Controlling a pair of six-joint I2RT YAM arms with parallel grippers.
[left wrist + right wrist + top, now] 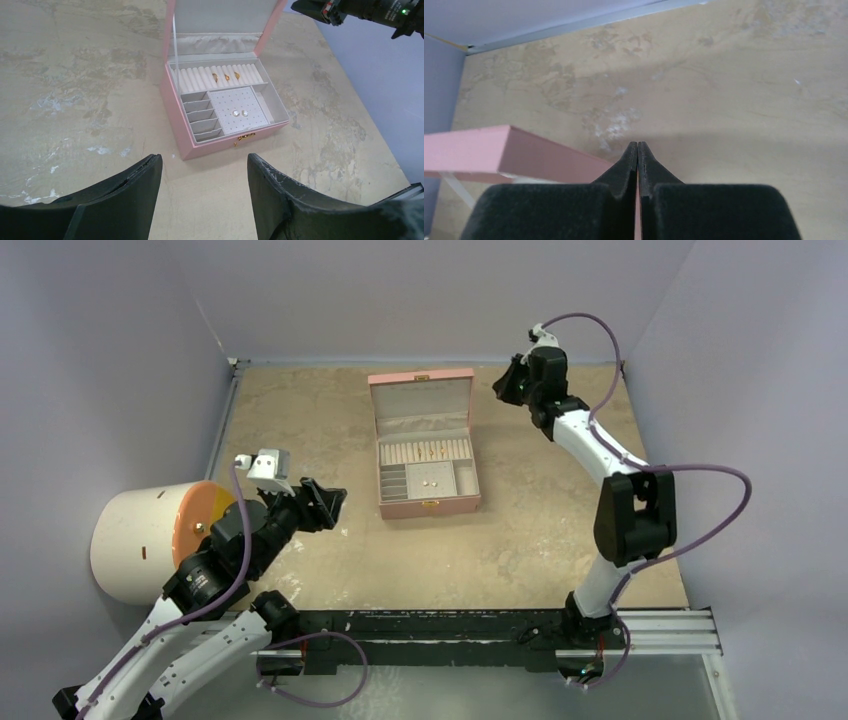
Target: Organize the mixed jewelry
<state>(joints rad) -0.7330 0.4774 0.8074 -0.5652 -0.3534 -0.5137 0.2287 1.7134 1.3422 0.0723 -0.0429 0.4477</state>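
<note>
Closest to my lens, the left gripper (203, 165) hung with its dark jaws spread wide and nothing between them, above bare table and aimed at the pink box (210, 147). From the overhead camera, a cream cylinder (140, 540) with an orange face lay at the far left beside that arm.

The box sat mid-table with its lid up. All of the mixed jewelry I could find was inside it. Three gold rings (226, 77) were tucked into the padded rolls along the back. Two pale studs (239, 113) were seated side by side on the perforated pad in front of them. The narrow slotted compartments left of that pad looked unfilled.

Further right, near the back corner of the lid, the right gripper (638, 145) was raised with its pads pressed flat together. I saw nothing pinched between them, though a piece this fine could hide there.

I judged the sorting to be largely done: rings with rings, studs with studs, and no loose piece that I could pick out on the table. Items this small could slip past these views, though, so I would not have called it finished. What was left seemed to be a check for stragglers and perhaps closing the lid.

I could read no brand, label or writing anywhere.
</note>
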